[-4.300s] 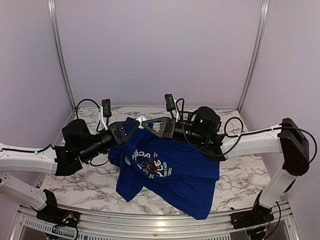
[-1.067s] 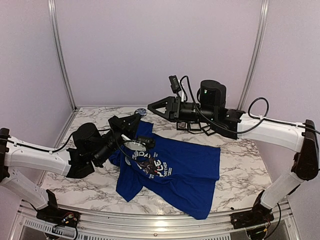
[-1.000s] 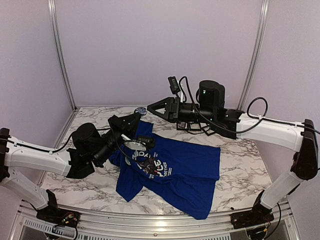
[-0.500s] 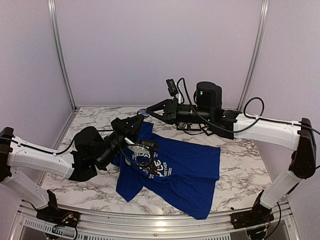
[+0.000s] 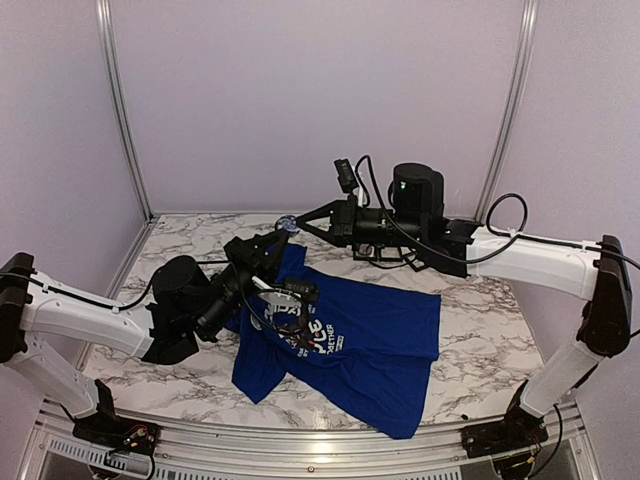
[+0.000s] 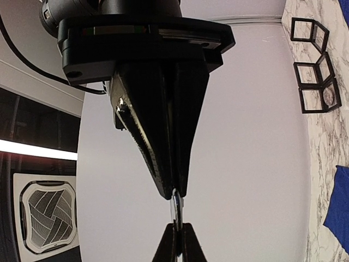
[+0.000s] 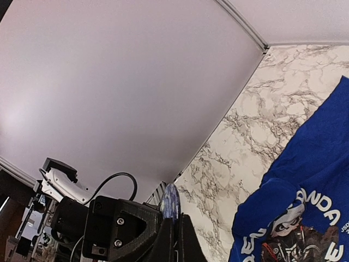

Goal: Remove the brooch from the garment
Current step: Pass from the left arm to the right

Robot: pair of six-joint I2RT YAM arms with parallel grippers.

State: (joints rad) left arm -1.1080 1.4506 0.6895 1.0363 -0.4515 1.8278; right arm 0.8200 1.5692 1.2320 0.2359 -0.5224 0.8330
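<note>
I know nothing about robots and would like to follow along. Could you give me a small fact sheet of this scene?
garment: royal-blue T-shirt with panda print, lying rumpled on the marble-patterned table
brooch: small round bluish brooch, off the shirt, held in the air
right gripper: shut on the brooch
left gripper: meets it tip to tip, apparently pinching the same brooch
task state: brooch looks removed

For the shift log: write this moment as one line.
brooch: off T-shirt, held in air | right gripper: shut on brooch | left gripper: shut on brooch | T-shirt: lying on table
</note>
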